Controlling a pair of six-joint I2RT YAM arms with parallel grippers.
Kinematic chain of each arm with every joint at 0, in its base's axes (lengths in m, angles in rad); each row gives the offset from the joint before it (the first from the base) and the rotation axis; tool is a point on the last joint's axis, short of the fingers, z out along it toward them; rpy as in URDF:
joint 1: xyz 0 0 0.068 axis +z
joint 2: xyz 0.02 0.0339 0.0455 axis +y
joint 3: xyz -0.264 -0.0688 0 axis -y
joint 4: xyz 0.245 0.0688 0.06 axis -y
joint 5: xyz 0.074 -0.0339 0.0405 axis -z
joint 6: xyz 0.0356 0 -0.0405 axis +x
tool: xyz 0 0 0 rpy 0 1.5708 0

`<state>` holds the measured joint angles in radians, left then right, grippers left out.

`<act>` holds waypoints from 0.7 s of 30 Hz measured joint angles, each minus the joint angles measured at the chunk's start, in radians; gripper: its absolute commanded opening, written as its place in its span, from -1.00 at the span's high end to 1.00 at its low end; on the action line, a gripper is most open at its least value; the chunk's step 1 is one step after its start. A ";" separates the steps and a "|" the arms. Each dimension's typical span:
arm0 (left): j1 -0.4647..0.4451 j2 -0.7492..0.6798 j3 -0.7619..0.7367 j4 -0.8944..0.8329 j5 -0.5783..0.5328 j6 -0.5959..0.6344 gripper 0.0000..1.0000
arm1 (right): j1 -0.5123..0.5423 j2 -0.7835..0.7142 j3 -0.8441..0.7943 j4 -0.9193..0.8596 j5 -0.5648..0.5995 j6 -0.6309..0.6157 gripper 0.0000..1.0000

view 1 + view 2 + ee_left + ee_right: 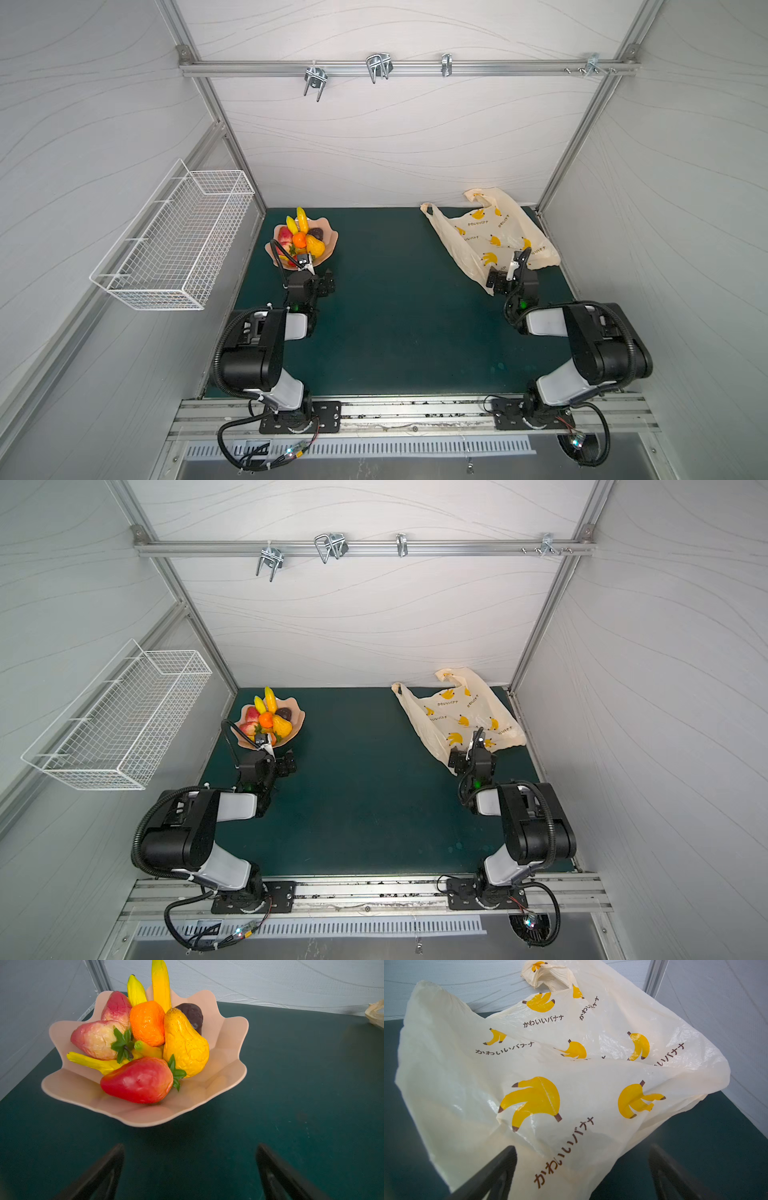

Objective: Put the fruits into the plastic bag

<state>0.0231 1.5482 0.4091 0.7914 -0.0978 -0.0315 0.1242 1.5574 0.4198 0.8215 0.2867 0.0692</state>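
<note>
Left wrist view is showing the fruits (pixel 95 1041) piled in the dish (pixel 226 1076), none bagged yet. Left tool (pixel 190 1147) is hovering just short of the dish rim, jaws spread wide, gripping nothing.

Fruits are looking light, hard-skinned and glossy, so probably slipping under a weak pinch. Strawberry (pixel 137 1080) is lying sideways at the dish edge nearest that tool, uncovered. I'm judging it the easy first pick, taken across its belly. Pear (pixel 185 1043) is leaning just beside it, its neck offering a narrower hold. Orange (pixel 147 1022) is sitting mid-dish, round, likely rolling. Bananas (pixel 160 982) are poking past the far rim of the dish, one lying buried low. Dark purple piece (pixel 193 1015) is tucking in behind the pear. Dish is looking light too, and its wavy rim could be snagging the tool and tipping.

Plastic bag (pixel 467 1084) is lying well apart from the dish, collapsed, mouth not standing up. Film is looking thin, soft and crinkly. Handle loop (pixel 548 976) is the place to take it. Right tool (pixel 582 1147) is hanging over the bag's closed end, jaws wide, nothing held.

Bare counter (pixel 291 1105) between dish and bag is giving free carrying room. On its side away from the dish, the bag is crowding the side wall (pixel 726 1012).
</note>
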 measured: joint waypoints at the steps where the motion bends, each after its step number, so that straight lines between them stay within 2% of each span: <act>1: 0.000 0.000 0.000 0.000 0.000 0.000 -0.99 | 0.000 0.000 0.000 0.000 0.000 0.000 -0.98; 18: 0.000 0.000 0.000 0.000 0.001 0.000 -0.99 | 0.000 0.000 0.000 0.000 0.000 0.000 -0.98; 21: 0.021 0.000 0.000 0.000 0.034 -0.006 -0.99 | 0.000 0.000 0.000 0.000 0.000 0.000 -0.99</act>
<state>0.0437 1.5482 0.4091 0.7918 -0.0643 -0.0372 0.1242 1.5574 0.4198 0.8211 0.2867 0.0692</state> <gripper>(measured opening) 0.996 0.992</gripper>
